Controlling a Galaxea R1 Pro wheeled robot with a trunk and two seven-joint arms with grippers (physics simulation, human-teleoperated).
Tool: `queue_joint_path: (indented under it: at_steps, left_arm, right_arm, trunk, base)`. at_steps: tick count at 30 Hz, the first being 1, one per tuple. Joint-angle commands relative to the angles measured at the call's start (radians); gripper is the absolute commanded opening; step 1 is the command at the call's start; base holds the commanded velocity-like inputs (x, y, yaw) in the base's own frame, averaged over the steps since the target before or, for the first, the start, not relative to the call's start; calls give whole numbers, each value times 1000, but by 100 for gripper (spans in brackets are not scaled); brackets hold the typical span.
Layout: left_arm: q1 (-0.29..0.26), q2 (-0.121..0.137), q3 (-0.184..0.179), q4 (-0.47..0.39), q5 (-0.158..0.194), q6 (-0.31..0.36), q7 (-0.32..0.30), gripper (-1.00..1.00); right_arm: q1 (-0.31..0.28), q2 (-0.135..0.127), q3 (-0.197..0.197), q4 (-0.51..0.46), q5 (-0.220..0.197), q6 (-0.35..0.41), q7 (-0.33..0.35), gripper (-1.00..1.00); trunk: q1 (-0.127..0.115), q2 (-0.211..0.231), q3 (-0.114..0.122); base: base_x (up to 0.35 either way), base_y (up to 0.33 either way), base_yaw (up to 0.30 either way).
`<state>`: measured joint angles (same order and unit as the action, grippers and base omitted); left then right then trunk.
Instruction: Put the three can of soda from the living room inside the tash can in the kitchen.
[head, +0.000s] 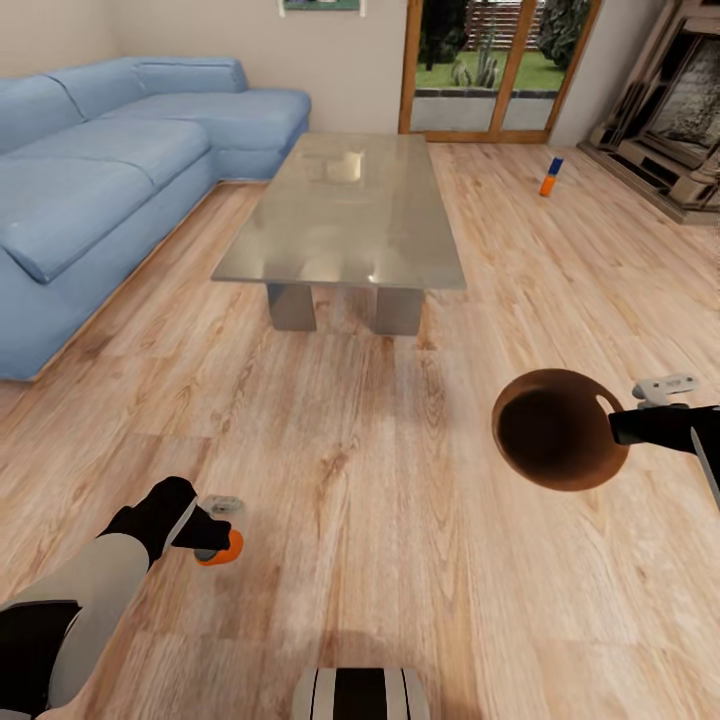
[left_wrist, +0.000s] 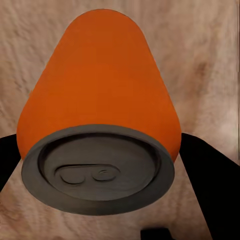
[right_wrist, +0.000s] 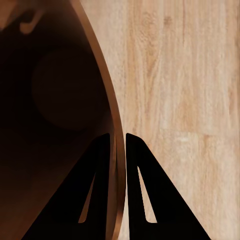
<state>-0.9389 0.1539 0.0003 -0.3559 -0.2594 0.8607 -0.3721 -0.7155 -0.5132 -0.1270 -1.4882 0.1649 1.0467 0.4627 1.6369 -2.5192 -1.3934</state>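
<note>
The left pincer (head: 212, 535) grips one orange soda can (head: 222, 549); the right pincer (right_wrist: 118, 145) pinches the brown-lined round bin (head: 556, 430) by its rim. Orange (head: 547, 186) and blue (head: 555, 166) cans remain far off on the wood floor (head: 400, 480).

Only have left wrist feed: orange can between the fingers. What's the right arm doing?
Observer: Right gripper pinches the trash can by its rim, one finger inside, one outside.
Operator: Bin on the floor?
Observer: Can't tell from the head view; its opening faces the camera.
Operator: Other cans?
Observer: An orange can and a blue can stand together on the floor past the glass table, near the fireplace.
</note>
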Motion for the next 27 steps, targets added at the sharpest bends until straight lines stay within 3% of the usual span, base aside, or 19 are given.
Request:
queue_joint_path:
  at_steps: [1, 6, 11, 16, 18, 19, 20, 21, 23, 25, 27]
  left_arm:
    - [0, 0, 0, 0, -1, 0, 0, -100]
    - [-3, -2, -2, -1, 3, 10, -6, -100]
    - [-51, -3, -4, 0, 3, 87, -53, -100]
    - [-153, -4, -9, 7, -3, 186, -130, -100]
    - [-175, -1, -15, 11, -6, 186, -201, -100]
    - [-195, 2, -20, 13, -8, 186, -264, -100]
    - [-224, 10, -28, 16, -10, 186, -383, -100]
    - [-231, 15, -32, 16, -12, 186, -428, -100]
    - [-252, 44, -82, 16, -30, 186, -618, -100]
    - [-267, 55, -123, 16, -43, 186, -717, -100]
    - [-298, 77, -200, 11, -65, 186, -911, -100]
  right_arm:
    - [0, 1, 0, 0, -7, 1, 4, -100]
    - [1, 1, 27, -2, -10, 1, 8, -100]
    - [1, 9, 39, -10, -15, 1, 8, -100]
    - [-1, 58, 33, -3, -18, 1, 10, -100]
    - [-1, 63, 36, 4, -18, 1, 11, -100]
    - [0, 64, 40, 16, -18, 1, 12, -100]
    - [0, 65, 57, 31, -18, 1, 19, -100]
    - [0, 65, 65, 34, -19, 1, 26, -100]
    - [1, 62, 97, 42, -18, 1, 88, -100]
    - [1, 60, 107, 44, -15, 1, 124, -100]
    - [1, 56, 117, 47, -12, 1, 164, -100]
  trunk:
    - [0, 0, 4]
    - [-3, 1, 23]
    - [-5, 3, 43]
    - [-7, 4, 62]
    - [-8, 4, 70]
    - [-9, 4, 74]
    - [-9, 5, 78]
    - [-9, 5, 81]
    - [-10, 5, 89]
    - [-11, 6, 97]
    - [-12, 6, 105]
  base:
    - [0, 0, 0]
    - [0, 0, 0]
    - [0, 0, 0]
    - [0, 0, 0]
    - [0, 0, 0]
    - [0, 0, 0]
    - [0, 0, 0]
    - [0, 0, 0]
    - [0, 0, 0]
    - [0, 0, 0]
    - [0, 0, 0]
